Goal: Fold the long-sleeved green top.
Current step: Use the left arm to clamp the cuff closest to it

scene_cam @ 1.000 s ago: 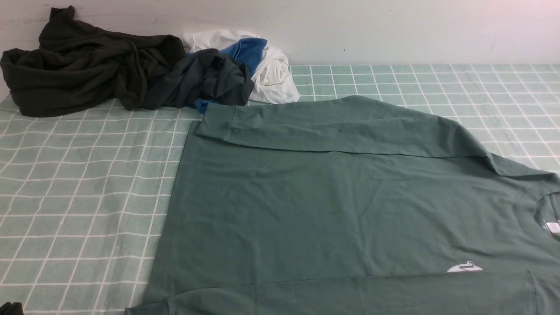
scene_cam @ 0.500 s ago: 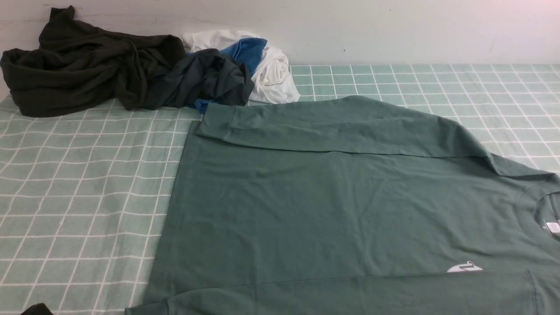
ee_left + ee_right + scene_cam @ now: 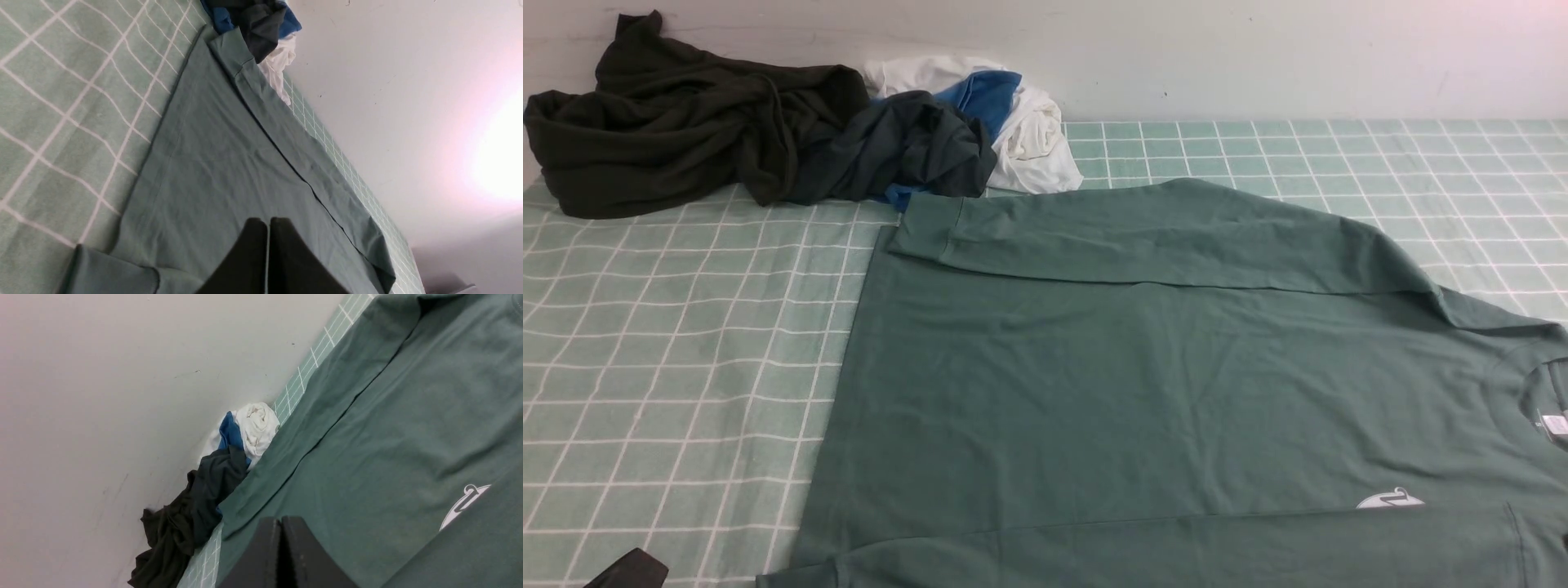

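The green long-sleeved top (image 3: 1176, 384) lies flat on the checked cloth, collar at the right edge, hem to the left. Its far sleeve (image 3: 1143, 237) is folded across the body, and the near sleeve (image 3: 1176, 551) lies along the front edge. A white chest logo (image 3: 1390, 500) and a neck label (image 3: 1553, 425) show. My left gripper (image 3: 629, 570) peeks in at the bottom left corner; in its wrist view it (image 3: 268, 222) is shut and empty above the top (image 3: 229, 171). My right gripper (image 3: 281, 522) is shut and empty over the top (image 3: 388, 428); the front view does not show it.
A very dark olive-black garment (image 3: 678, 131) is heaped at the back left. Beside it lie a dark grey garment (image 3: 907, 147) with blue (image 3: 984, 94) and white ones (image 3: 1033, 139). A pale wall (image 3: 1258, 57) bounds the back. Green checked cloth (image 3: 670, 351) covers the table.
The left gripper's dark tip has moved rightward and further into the bottom left corner of the front view. The top has not moved.
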You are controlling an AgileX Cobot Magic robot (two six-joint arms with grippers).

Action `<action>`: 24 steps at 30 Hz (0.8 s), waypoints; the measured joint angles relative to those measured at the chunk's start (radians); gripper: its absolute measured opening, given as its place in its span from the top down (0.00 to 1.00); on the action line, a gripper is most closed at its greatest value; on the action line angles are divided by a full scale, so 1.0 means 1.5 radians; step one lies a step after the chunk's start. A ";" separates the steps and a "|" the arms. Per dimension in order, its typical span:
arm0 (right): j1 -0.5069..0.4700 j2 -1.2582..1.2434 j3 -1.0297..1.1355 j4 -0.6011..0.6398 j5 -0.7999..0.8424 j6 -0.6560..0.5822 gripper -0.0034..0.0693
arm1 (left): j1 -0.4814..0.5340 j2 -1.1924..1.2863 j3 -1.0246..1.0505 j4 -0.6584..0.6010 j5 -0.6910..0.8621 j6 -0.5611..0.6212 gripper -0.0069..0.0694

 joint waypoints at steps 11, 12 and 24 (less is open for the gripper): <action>0.000 0.042 -0.081 -0.056 0.001 -0.217 0.97 | 0.000 0.140 -0.244 0.184 0.178 0.214 0.91; 0.000 0.075 -0.113 -0.081 0.004 -0.242 0.97 | 0.000 0.185 -0.279 0.232 0.216 0.216 0.91; 0.054 0.554 -0.534 -0.316 0.429 -0.361 0.97 | -0.096 0.636 -0.590 0.569 0.496 0.238 0.87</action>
